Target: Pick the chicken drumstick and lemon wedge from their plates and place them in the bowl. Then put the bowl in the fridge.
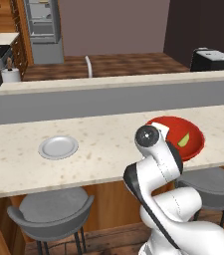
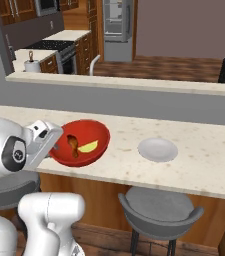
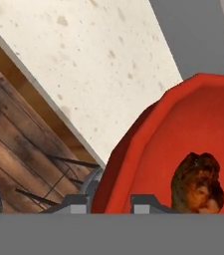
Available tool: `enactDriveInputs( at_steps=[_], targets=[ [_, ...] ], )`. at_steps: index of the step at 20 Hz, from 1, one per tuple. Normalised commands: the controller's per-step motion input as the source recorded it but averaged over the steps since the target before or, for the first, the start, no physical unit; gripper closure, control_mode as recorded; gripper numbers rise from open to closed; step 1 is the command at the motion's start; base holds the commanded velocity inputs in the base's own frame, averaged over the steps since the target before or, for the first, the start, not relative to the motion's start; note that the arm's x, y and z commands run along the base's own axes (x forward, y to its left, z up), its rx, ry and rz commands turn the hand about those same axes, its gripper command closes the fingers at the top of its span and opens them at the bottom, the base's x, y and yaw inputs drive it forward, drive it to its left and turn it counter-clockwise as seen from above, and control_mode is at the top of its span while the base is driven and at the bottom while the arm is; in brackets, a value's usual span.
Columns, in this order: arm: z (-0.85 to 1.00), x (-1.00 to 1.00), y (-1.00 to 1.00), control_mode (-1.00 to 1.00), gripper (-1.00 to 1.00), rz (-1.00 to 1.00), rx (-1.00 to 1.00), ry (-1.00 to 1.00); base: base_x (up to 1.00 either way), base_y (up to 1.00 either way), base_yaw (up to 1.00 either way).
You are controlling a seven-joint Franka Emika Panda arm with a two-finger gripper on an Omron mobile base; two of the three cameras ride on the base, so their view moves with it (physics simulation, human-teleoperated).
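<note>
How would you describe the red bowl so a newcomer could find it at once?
Start at the long speckled counter above the grey stools. Near its front edge, the end effector grips the bowl by its rim. Deep and glossy red, it holds food, unlike the flat grey plate.

I'm in a home kitchen: speckled counter (image 1: 103, 149) with stools (image 1: 51, 209) near; wooden cabinets (image 2: 14, 12), stove (image 2: 66, 55) and steel fridge (image 2: 118, 22) far.
</note>
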Motion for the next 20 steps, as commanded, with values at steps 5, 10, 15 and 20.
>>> enactDriveInputs(
  at_steps=[5, 10, 15, 20],
  targets=[
    [0.03, 0.19, 0.13, -1.00, 1.00, 0.00, -0.03, -0.01, 0.00, 0.00, 0.00],
    [0.00, 0.03, 0.03, -1.00, 1.00, 0.00, 0.00, 0.02, 0.00, 0.00, 0.00],
    [0.00, 0.00, 0.00, -1.00, 1.00, 0.00, 0.00, 0.00, 0.00, 0.00, 0.00],
    [0.00, 0.00, 0.00, -1.00, 1.00, 0.00, 0.00, 0.00, 0.00, 0.00, 0.00]
  ],
)
